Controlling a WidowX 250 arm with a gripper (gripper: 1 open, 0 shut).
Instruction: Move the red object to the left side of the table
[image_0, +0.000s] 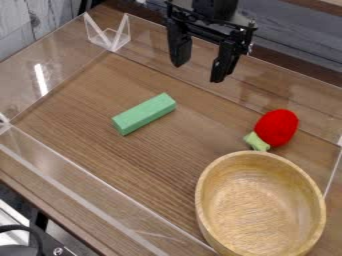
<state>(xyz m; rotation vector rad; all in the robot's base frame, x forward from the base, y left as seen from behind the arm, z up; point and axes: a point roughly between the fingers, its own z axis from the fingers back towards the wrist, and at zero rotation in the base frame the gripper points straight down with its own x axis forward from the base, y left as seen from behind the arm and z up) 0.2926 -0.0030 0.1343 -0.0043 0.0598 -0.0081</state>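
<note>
The red object (277, 127) is a small rounded bright red toy with a pale green stub pointing toward the front left. It lies on the right side of the wood-grain table (160, 150), just behind the wooden bowl. My black gripper (197, 58) hangs above the far middle of the table, up and to the left of the red toy and well apart from it. Its two fingers (177, 50) stand spread wide with nothing between them.
A large wooden bowl (261, 208) fills the front right corner. A long green rectangular block (143, 114) lies slantwise near the table's middle. Low clear acrylic walls (54, 75) edge the tabletop all round.
</note>
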